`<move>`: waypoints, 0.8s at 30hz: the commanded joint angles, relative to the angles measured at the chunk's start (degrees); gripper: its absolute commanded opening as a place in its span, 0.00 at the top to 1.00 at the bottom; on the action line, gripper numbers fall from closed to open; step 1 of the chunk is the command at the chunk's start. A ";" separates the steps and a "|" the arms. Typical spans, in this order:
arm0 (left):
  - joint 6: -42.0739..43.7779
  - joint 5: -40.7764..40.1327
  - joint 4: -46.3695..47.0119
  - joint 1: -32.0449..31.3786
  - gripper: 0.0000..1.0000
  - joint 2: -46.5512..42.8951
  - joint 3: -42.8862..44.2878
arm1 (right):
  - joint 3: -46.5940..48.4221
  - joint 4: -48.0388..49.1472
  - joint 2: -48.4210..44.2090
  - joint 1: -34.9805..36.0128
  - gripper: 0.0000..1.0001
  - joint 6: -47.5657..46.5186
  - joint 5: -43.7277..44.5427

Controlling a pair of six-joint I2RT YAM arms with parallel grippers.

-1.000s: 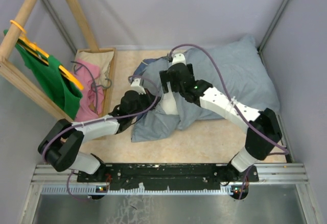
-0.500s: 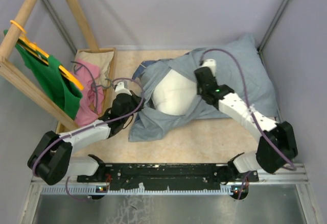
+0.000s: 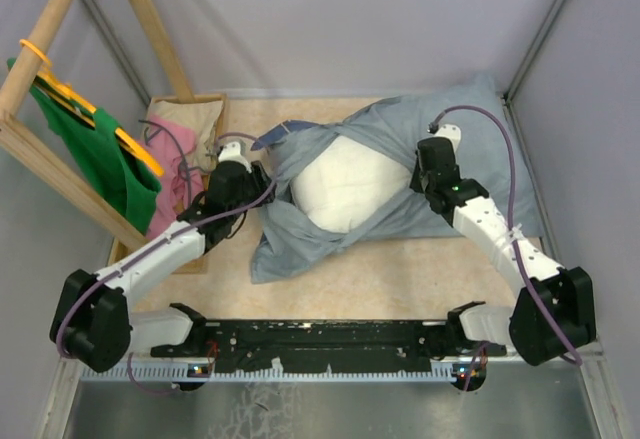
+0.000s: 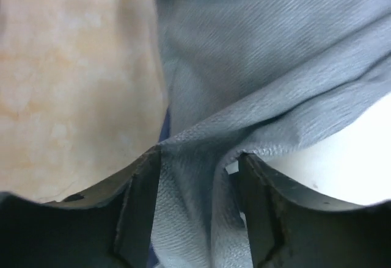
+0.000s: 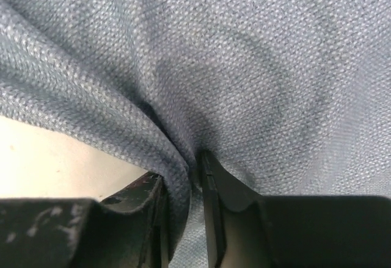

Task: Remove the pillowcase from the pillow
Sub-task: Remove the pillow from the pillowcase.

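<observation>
The pillowcase (image 3: 470,124) lies inside out, blue-grey, spread across the table's back right and bunched at the front left. Its mouth is pulled wide, and the white pillow (image 3: 350,184) bulges out of the middle. My left gripper (image 3: 258,174) is at the case's left edge. In the left wrist view the left gripper (image 4: 198,158) is open, a loose fold of pillowcase (image 4: 256,66) lying between its fingers, the pillow (image 4: 342,170) to the right. My right gripper (image 3: 428,164) is at the pillow's right side. The right wrist view shows the right gripper (image 5: 183,173) shut on a fold of pillowcase (image 5: 244,66).
A wooden box (image 3: 215,109) with a pink cloth (image 3: 175,174) stands at the left, close to my left arm. Beside it leans a wooden rack (image 3: 60,19) with a green cloth (image 3: 100,154) on a yellow hanger. Grey walls enclose the tan table (image 3: 400,279).
My right gripper shut on the pillowcase and pulled it right. The left gripper moved left and its jaws opened. The mouth spread, and far more of the white pillow shows.
</observation>
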 commanded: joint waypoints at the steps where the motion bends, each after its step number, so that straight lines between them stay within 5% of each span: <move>1: 12.97 6.25 -5.63 0.72 0.32 0.39 9.65 | 0.94 2.08 -2.24 -0.49 0.65 -2.05 -2.42; 5: 15.23 6.72 -9.34 0.78 0.15 0.53 15.00 | 6.40 0.68 -2.98 5.70 0.19 -5.27 4.34; 6: 15.49 7.27 -9.81 0.80 0.03 0.61 15.61 | 8.05 0.43 -2.82 8.16 0.11 -6.57 7.16; 8: 16.10 9.02 -10.80 0.95 0.00 0.99 16.59 | 10.86 0.80 -2.62 12.40 0.01 -8.72 9.85; 14: 19.30 27.02 -6.21 1.65 0.00 0.21 15.08 | 12.53 6.75 -0.93 24.25 0.01 -10.17 8.15; 19: 26.45 53.46 -6.20 4.01 0.00 1.07 18.86 | 9.20 8.13 2.16 25.27 0.01 -1.71 -0.68; 24: 38.81 70.54 -13.40 4.35 0.00 1.26 22.41 | 10.67 7.14 4.86 25.23 0.01 -0.22 -4.34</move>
